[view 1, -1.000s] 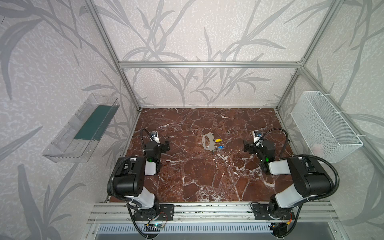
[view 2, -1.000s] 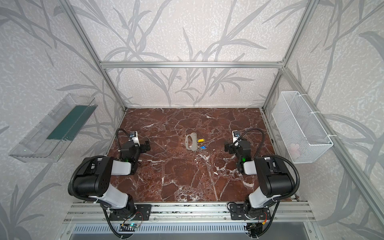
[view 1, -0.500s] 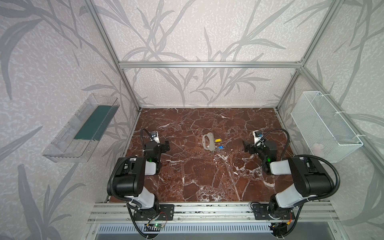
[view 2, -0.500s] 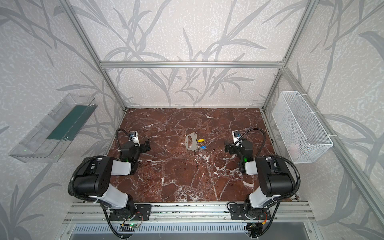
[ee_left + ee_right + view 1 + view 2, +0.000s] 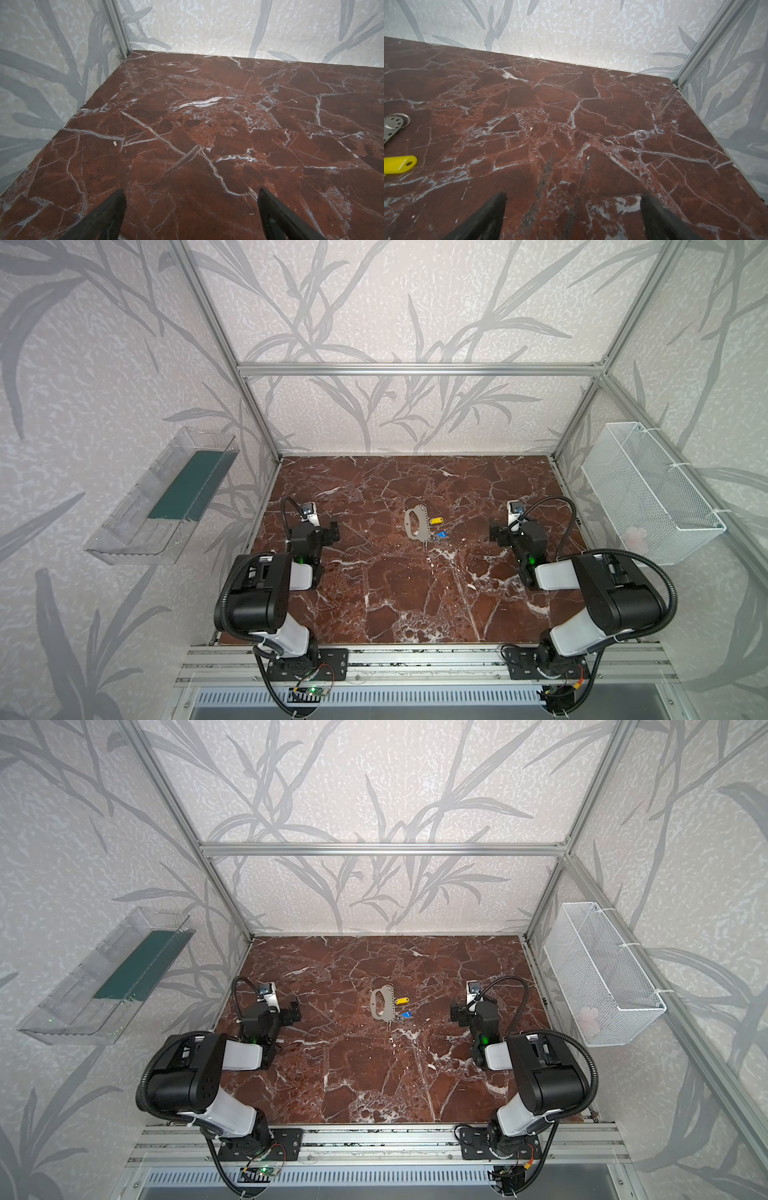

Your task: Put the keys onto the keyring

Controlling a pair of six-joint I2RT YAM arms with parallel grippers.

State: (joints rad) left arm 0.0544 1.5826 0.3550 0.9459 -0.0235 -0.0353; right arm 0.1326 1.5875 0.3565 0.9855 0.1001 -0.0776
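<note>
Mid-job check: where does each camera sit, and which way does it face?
Top views: high at the front, looking down across the marble table to the back wall; left arm, left tool, right arm, right tool show; keyring mid-table.
Left wrist: on left arm, facing the far-left corner post; only the open left tool shows.
Right wrist: on right arm, facing the far-right corner post; open right tool shows.
Shared: keyring and yellow key appear in top views and right wrist.

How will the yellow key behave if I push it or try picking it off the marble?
The yellow key looks like a thin, flat plastic tag, so it is probably stiff and light. A push would likely slide it over the smooth marble table, not roll it. Lying flat, it may be hard to pinch.
</note>
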